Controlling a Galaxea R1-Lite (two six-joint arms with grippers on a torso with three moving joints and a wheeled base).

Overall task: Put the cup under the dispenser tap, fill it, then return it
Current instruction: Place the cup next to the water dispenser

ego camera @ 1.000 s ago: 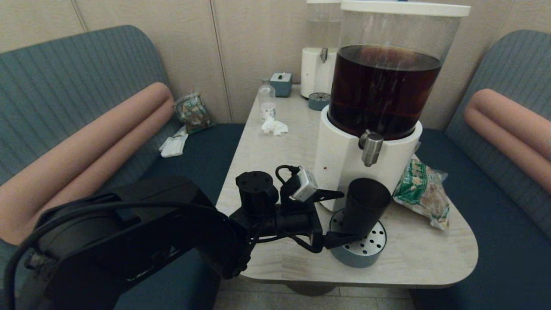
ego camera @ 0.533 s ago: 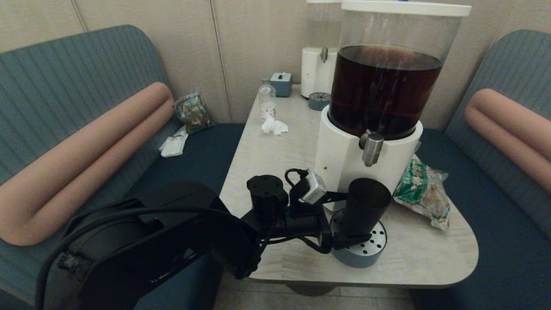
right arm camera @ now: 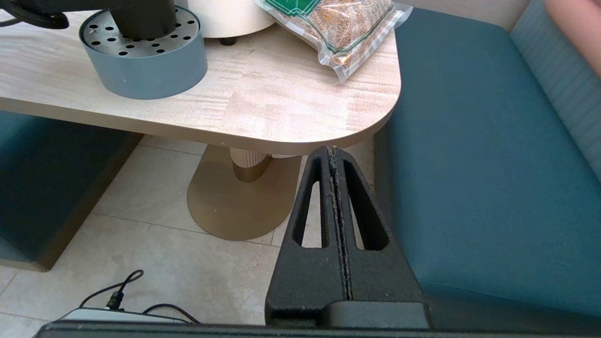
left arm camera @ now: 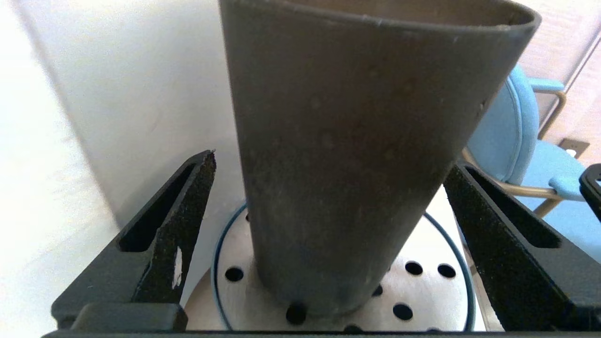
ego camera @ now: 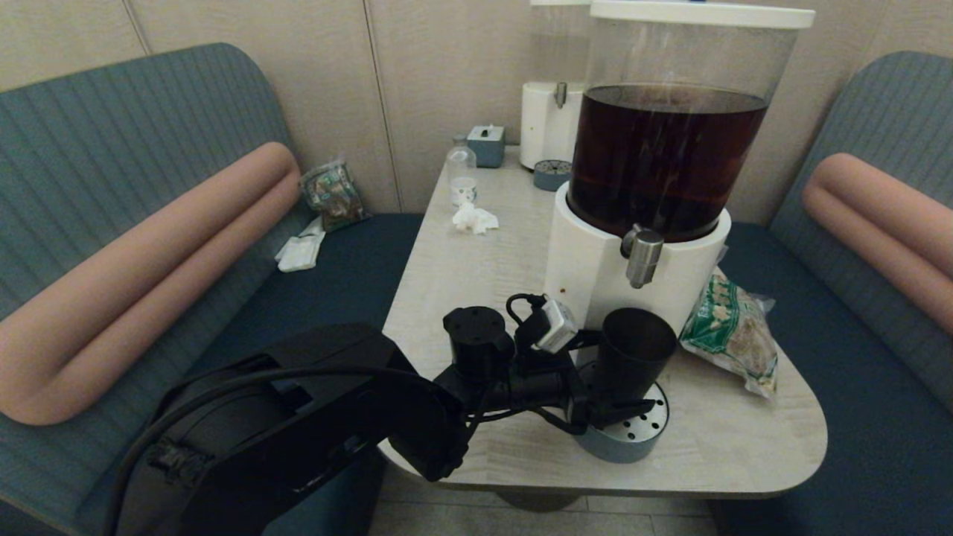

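Note:
The matte black cup (ego camera: pixel 634 346) stands upright on the perforated round drip tray (ego camera: pixel 642 441), just below the brushed-steel dispenser tap (ego camera: pixel 642 255) of the white-based dispenser (ego camera: pixel 592 272) holding dark brown liquid. My left gripper (ego camera: pixel 618 374) reaches in from the left, open, with one finger on each side of the cup's lower half. In the left wrist view the cup (left arm camera: pixel 357 117) fills the space between the fingers of the left gripper (left arm camera: pixel 331 162); a gap shows on one side, and the other finger lies close to the wall. My right gripper (right arm camera: pixel 332 150) hangs shut below the table's near right corner.
A green snack bag (ego camera: pixel 730 331) lies right of the dispenser. At the table's far end stand a paler dispenser (ego camera: pixel 547 123), a clear bottle (ego camera: pixel 461 175), a crumpled tissue (ego camera: pixel 474 218) and a small box (ego camera: pixel 486 144). Benches flank the table (ego camera: pixel 744 454).
My left arm has pushed rightward toward the cup, so its open fingers now straddle the cup more deeply. The cup stays in place on the tray.

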